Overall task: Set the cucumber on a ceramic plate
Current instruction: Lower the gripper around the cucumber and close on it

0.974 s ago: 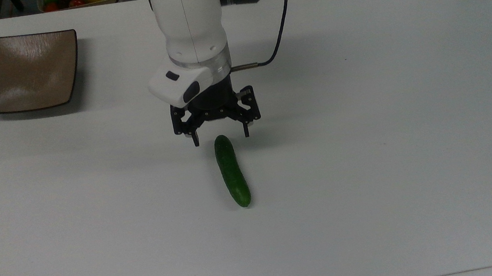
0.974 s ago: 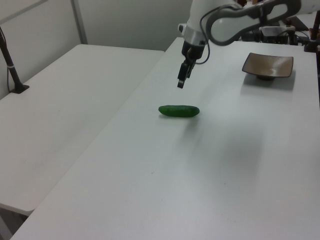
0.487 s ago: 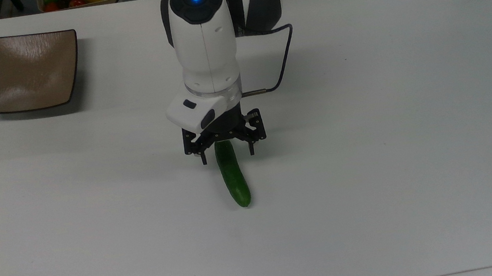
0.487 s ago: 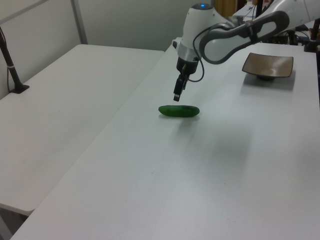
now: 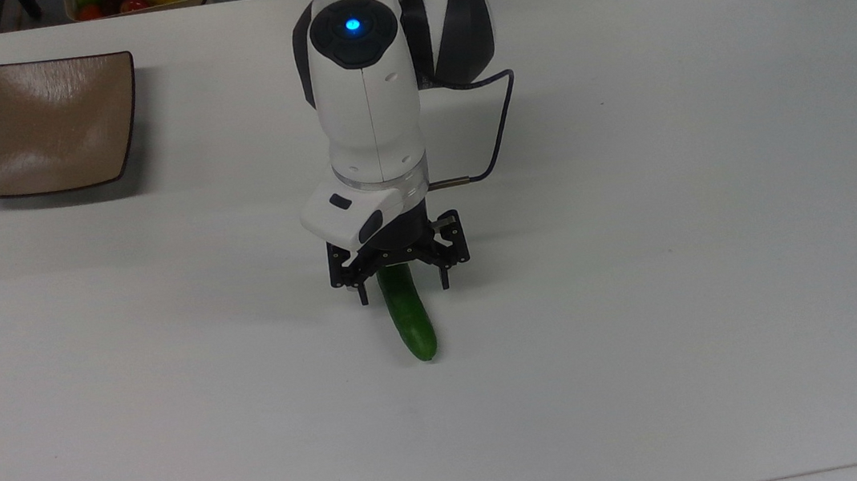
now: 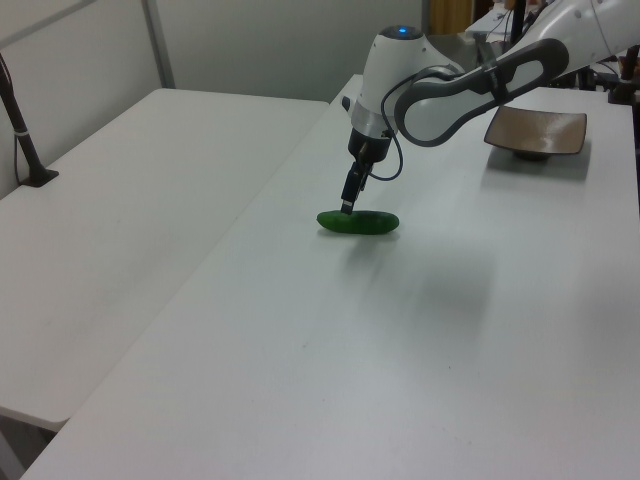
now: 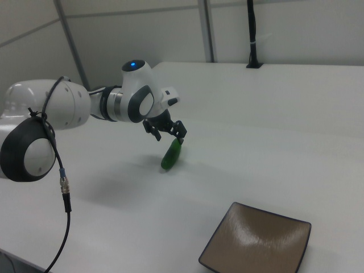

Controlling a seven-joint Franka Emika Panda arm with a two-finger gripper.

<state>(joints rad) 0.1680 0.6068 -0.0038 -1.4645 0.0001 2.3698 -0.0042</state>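
Descending over the last second, the gripper has come from a position above and short of the cucumber to one over its middle; fingers spread apart, one on each side of the fruit, nothing gripped yet

Item, cucumber: lies flat on the white tabletop, unmoved throughout the approach; well apart from the ceramic plate, which sits empty toward the top view's upper left

Long axis: runs near vertical in the top view, leaning slightly, the near end pointing toward the top view's lower right, the far end hidden under the gripper body. In the left view the cucumber lies roughly crosswise; in the right view the cucumber slopes down toward the right view's left

Fingers' line of closing: across the short axis, suited to a pinch

Status, by judgement: approach nearly complete; closing, lift and carry to the plate not yet done. Grasp point sits near the centre, so neither end should sag or swing much
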